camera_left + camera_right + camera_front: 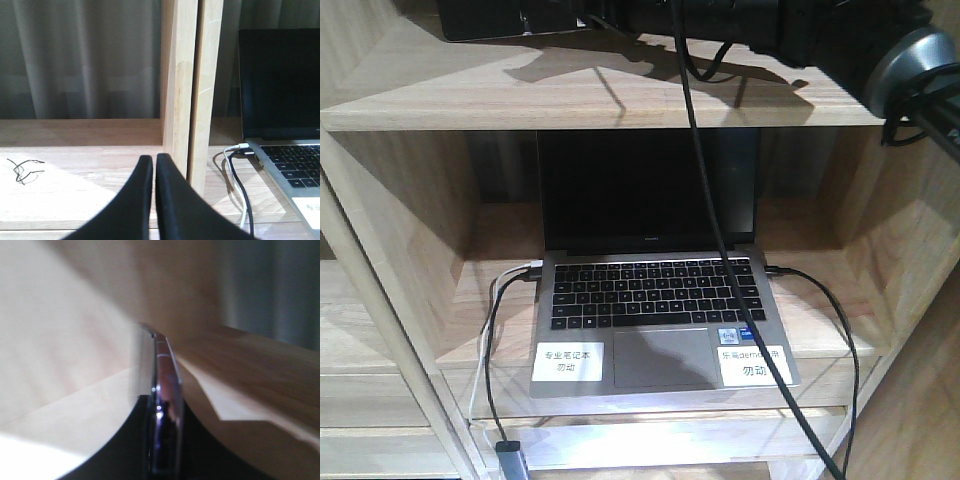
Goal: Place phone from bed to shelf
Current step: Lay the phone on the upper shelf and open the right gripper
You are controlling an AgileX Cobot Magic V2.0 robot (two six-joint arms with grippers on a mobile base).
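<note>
The right gripper clamps the phone edge-on, its long axis pointing away toward the far shelf board just beneath and beyond it. The left gripper, pressed shut and empty, hangs over the neighbouring compartment, left of the laptop.

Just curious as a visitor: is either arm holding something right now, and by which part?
The right gripper clamps the phone across its flat faces, edge showing. Left gripper: nothing.

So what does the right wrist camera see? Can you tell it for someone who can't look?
The right gripper holds the phone edge-on, its shiny rim close to the camera. Behind it are blurry pale boards of the shelf.
</note>
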